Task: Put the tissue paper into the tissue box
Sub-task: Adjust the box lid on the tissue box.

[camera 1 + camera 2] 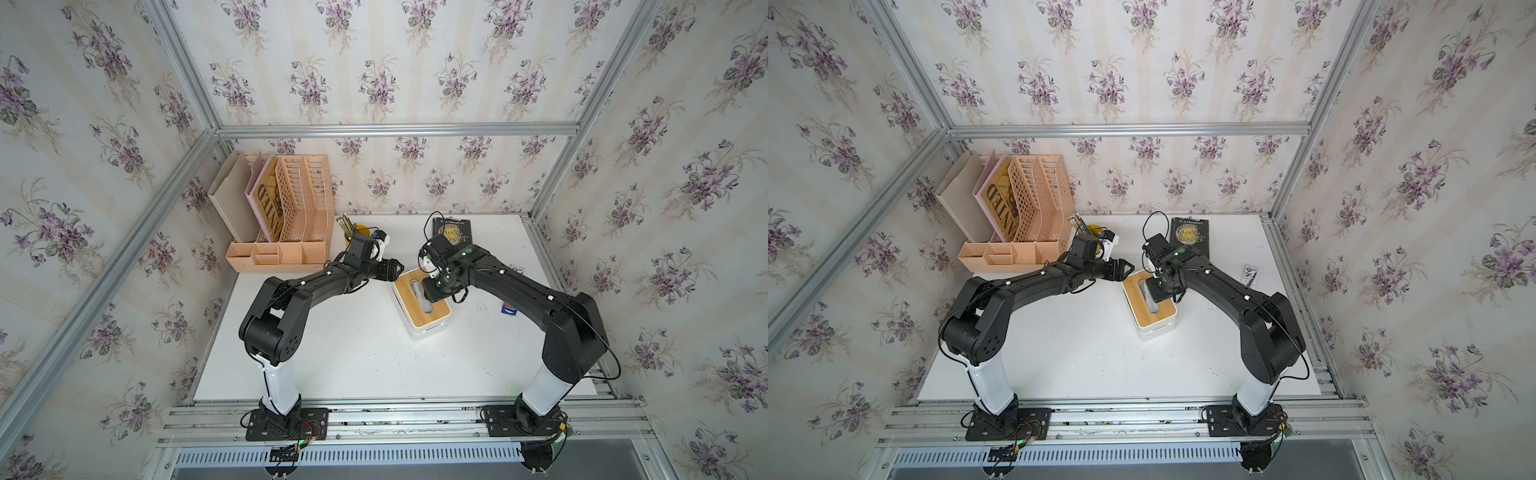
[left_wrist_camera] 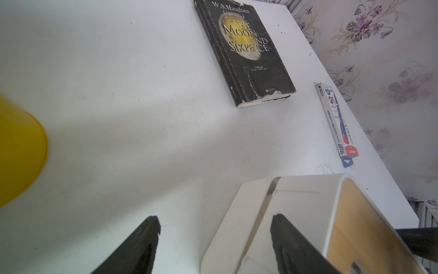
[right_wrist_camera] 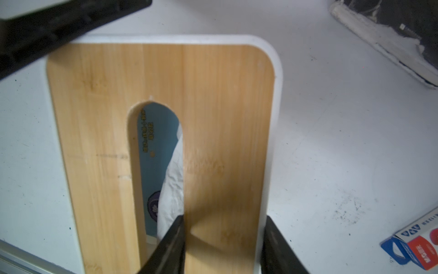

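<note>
The white tissue box (image 1: 428,329) (image 1: 1156,328) stands mid-table with its bamboo-topped lid (image 3: 213,106) on. Through the lid's oblong slot the tissue paper (image 3: 154,147) shows inside: a light blue pack with white tissue (image 3: 174,185) at its slit. My right gripper (image 3: 224,219) (image 1: 432,291) is shut on the lid, one finger in the slot and the other against the lid's outer edge. My left gripper (image 2: 215,219) (image 1: 397,268) is open at the box's far left end. One of its fingers is over the table and one by the box wall (image 2: 237,225).
A black book (image 1: 453,232) (image 2: 248,52) lies behind the box. A yellow pencil cup (image 1: 356,231) (image 2: 19,154) and a peach desk organizer (image 1: 286,208) stand at the back left. A slim printed carton (image 2: 337,123) (image 1: 1250,274) lies near the table's right edge.
</note>
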`<state>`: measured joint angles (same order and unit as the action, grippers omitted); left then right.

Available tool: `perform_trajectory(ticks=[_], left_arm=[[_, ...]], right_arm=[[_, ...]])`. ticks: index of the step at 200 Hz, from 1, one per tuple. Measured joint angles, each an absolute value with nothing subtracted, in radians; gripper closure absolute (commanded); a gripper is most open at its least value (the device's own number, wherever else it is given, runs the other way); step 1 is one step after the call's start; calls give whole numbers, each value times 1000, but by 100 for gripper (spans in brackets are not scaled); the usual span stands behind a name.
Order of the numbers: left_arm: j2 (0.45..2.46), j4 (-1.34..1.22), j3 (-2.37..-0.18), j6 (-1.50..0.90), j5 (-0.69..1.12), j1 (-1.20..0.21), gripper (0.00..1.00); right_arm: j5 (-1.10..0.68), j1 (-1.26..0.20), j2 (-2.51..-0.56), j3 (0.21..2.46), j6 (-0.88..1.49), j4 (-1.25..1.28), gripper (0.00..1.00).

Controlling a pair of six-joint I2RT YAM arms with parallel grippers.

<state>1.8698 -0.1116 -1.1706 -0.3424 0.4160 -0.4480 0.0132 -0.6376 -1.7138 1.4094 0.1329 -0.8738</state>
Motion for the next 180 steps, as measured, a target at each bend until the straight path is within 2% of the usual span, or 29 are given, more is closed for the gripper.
perform_trajectory(ticks=[180], left_arm=[[1869, -100, -1164, -341, 415, -447, 22]], right_arm=[[-19, -621, -1811, 1500, 101, -940, 73]])
